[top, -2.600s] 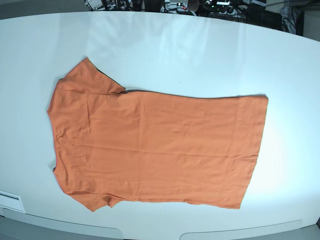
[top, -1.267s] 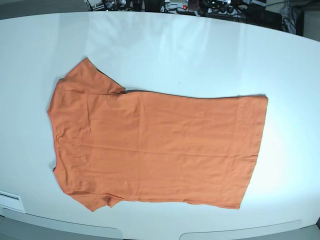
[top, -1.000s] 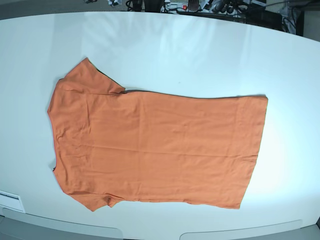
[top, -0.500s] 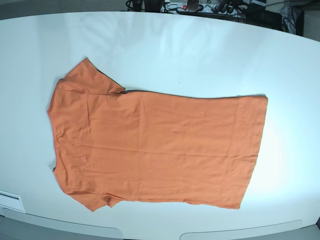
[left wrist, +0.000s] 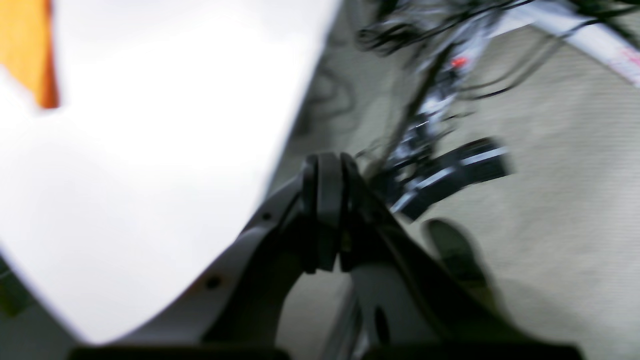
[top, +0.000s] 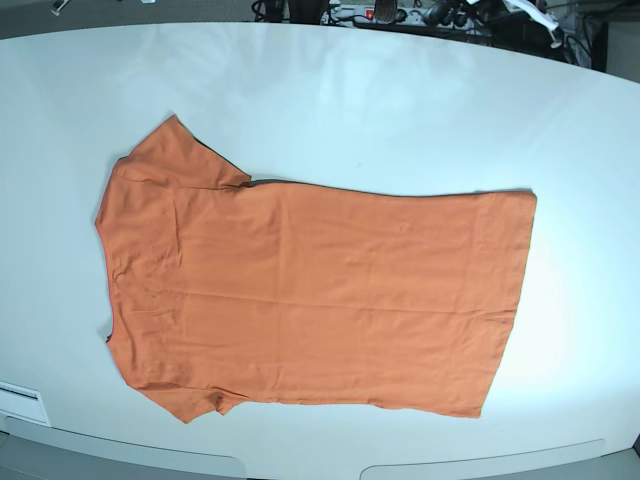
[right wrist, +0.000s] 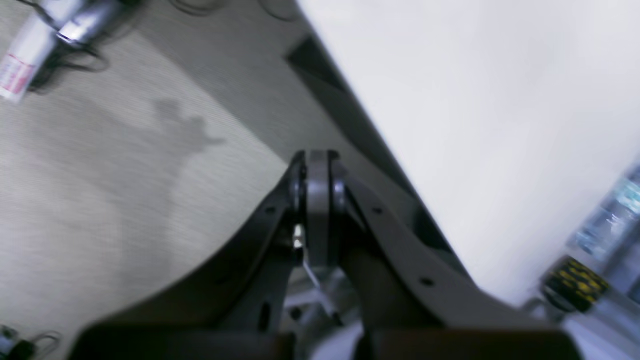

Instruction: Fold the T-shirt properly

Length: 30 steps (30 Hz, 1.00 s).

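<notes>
Your base view is sharp and evenly bright, with soft glare on the tabletop (top: 330,90) at upper centre and lower right. Both wrist views are heavily motion-blurred; the tabletop there blows out white.

The T-shirt (top: 310,290) is seen to be of thin, soft orange cloth with a matt surface, marked only by faint creases. The worktop (top: 380,110) is shown as a smooth white surface with a slight sheen, on which pale reflections of light are carried. The left tool (left wrist: 325,210) and the right tool (right wrist: 317,200) are made of dark, matt plastic-looking parts, and the floor (right wrist: 75,175) beneath them is covered with a finely ribbed, dull grey-beige carpet-like material.
</notes>
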### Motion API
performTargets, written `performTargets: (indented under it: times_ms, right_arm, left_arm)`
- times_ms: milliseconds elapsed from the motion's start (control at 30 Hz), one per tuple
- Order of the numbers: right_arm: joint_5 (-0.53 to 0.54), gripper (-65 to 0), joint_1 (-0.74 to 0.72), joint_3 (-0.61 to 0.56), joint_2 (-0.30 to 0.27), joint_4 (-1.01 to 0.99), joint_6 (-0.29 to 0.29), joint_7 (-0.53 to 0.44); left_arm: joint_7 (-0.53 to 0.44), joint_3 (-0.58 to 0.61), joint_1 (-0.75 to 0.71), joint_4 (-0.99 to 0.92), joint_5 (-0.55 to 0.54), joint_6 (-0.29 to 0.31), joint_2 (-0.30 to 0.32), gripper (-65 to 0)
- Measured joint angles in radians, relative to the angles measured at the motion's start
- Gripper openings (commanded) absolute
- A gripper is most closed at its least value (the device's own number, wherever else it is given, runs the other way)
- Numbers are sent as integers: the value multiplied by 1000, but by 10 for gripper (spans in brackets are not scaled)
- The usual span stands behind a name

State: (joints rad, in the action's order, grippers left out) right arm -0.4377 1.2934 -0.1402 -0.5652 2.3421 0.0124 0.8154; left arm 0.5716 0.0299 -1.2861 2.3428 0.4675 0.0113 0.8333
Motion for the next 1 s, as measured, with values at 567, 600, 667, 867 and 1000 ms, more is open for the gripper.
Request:
performTargets:
  times_ms: [567, 600, 667, 867, 1000]
  right_arm:
    - [357, -650, -397, 208, 8, 0, -241, -225]
    - [369, -650, -409, 208, 8, 0, -248, -229]
    - [367, -650, -414, 208, 8, 0, -257, -231]
    - [417, -650, -413, 207, 22, 0, -256, -229]
    - [412, -650, -413, 207, 19, 0, -268, -229]
  left_arm:
    - [-480, -318, 403, -270, -176, 372, 177, -456]
    - [-496, -319, 437, -299, -170, 394, 201, -386]
    - [-539, -320, 489, -357, -173, 410, 248, -284]
    - [-766, -272, 600, -520, -148, 439, 349, -275]
    - [-773, -111, 733, -572, -100, 397, 399, -275]
